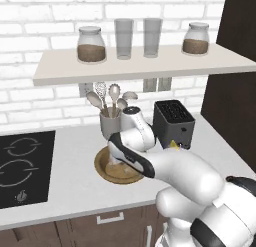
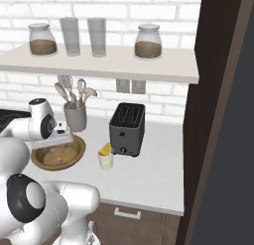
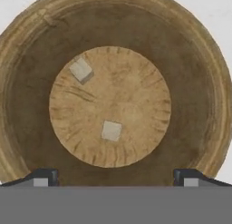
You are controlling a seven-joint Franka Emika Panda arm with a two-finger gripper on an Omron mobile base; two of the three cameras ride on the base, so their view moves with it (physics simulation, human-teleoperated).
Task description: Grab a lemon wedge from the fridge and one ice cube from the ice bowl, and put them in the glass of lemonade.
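The ice bowl (image 3: 27, 141) is sitting dead centre in the hand view, two cubes on its flat bottom: one (image 3: 111, 130) just below the middle, the other (image 3: 81, 70) up and to the left. I'd be going for the lower cube, dropping straight down so the fingers are straddling it alone. The pincer (image 3: 115, 178) is hanging wide open above the bowl, holding nothing. The lemonade (image 2: 105, 160) with its wedge (image 2: 104, 149) is waiting mid-frame by the toaster (image 2: 127, 128) on the bench (image 2: 149, 182).
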